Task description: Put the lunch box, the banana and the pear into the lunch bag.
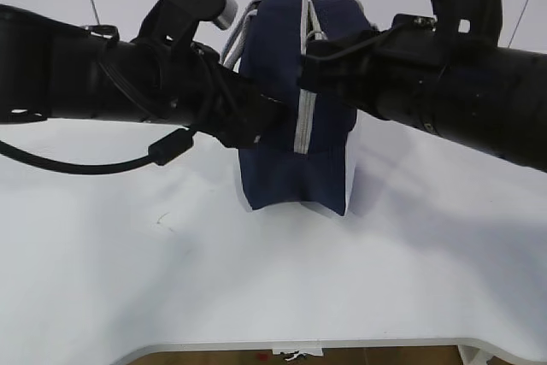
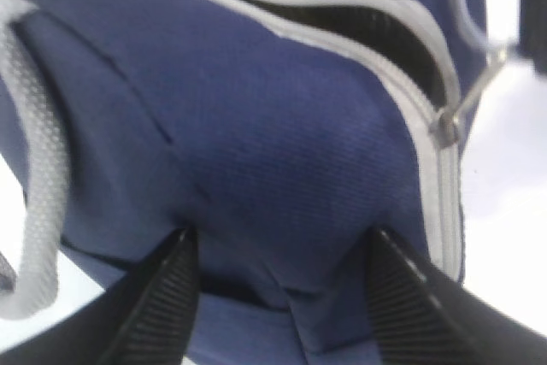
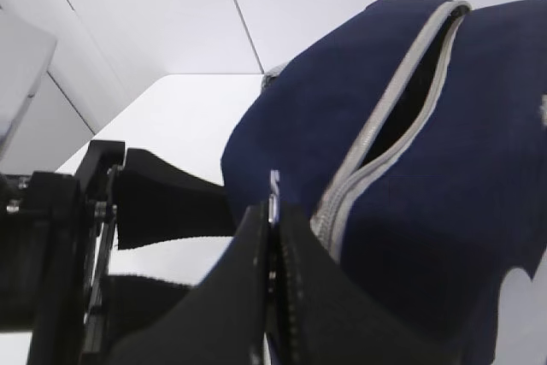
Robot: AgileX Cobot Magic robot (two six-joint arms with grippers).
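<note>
The lunch bag (image 1: 295, 168) stands upright on the white desk (image 1: 273, 279). Left gripper (image 2: 278, 297): jaws spread wide, straddling the bag's navy fabric. Right gripper (image 3: 273, 245): jaws closed on the thin metal ring pull (image 3: 274, 187) beside the bag's grey zipper (image 3: 385, 126), partly open.

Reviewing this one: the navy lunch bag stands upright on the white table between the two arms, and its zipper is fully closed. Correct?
Not quite. The lunch bag does stand upright on the white table between the two arms, but its zipper is partly open: the right wrist view shows a dark gap between the grey zipper strips, and the left wrist view shows it too.
</note>
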